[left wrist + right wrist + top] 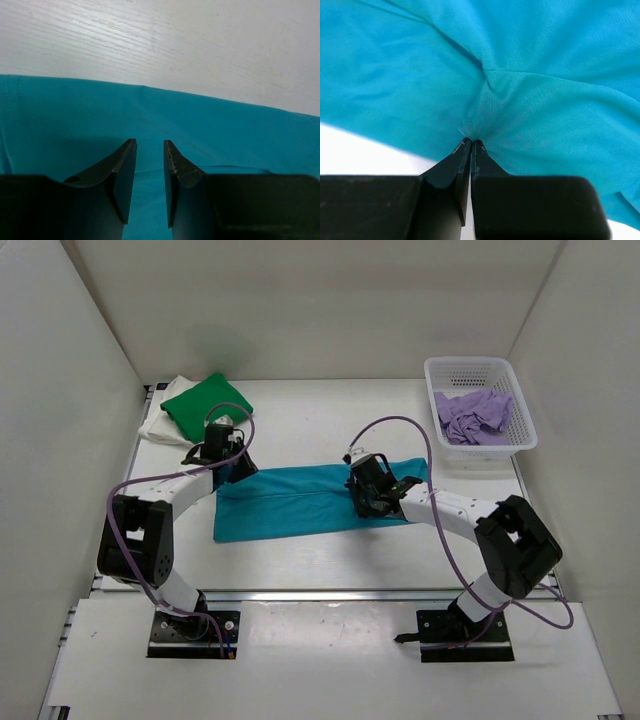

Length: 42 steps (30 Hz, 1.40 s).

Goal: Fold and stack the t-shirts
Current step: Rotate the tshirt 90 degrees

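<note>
The teal t-shirt (290,502) lies as a long folded strip across the middle of the table. My left gripper (226,462) is open over the strip's far left corner, its jaws a small gap apart with teal cloth (150,115) below them. My right gripper (372,492) is shut on a pinched fold of the teal shirt (530,85) toward the strip's right end. A folded green t-shirt (205,405) lies on a cream-white one (165,423) at the far left. The lilac t-shirt (472,416) is crumpled in the basket.
A white plastic mesh basket (480,372) stands at the far right corner. White walls close in the table on three sides. Purple cables loop above both arms.
</note>
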Available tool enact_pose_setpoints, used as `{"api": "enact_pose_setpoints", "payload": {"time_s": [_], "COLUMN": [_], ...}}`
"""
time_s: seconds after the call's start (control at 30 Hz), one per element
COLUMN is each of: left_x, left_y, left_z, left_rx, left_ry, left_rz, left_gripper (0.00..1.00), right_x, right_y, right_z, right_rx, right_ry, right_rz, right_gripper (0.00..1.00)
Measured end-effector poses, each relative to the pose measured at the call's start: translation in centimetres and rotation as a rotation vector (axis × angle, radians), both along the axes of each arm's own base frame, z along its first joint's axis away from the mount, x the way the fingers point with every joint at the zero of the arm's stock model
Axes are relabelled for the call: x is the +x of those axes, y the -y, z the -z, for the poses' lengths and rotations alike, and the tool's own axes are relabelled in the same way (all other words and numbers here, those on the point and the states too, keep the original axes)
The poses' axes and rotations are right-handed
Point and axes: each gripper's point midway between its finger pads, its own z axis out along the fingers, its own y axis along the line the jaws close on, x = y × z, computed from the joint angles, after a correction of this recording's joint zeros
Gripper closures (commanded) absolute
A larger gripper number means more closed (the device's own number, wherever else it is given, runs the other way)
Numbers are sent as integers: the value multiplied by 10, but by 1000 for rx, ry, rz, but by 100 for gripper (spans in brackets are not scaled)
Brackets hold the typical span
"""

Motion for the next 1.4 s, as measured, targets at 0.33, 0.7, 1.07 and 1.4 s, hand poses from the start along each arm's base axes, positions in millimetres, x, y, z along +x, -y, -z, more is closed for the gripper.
{"api": "enact_pose_setpoints", "payload": {"time_s": [0.33, 0.7, 1.07, 1.4], "left_x": [-6, -9, -7, -8], "left_y": [-37, -48, -53, -70], "left_z": [5, 5, 31, 56], "left_rx": [110, 156, 95, 38], "left_ry": [-50, -53, -101, -168], "left_rz": [-51, -69, -97, -152], "left_gripper": [47, 53, 59, 65], "right_x": [-8, -21, 8, -26], "right_y": [6, 28, 23, 36], "right_z": [-11, -5, -1, 22], "right_rx": [76, 144, 370, 553], "right_ry": [-70, -138, -125, -191], "right_rz": [-6, 53, 129, 194], "right_gripper": [86, 97, 100, 100]}}
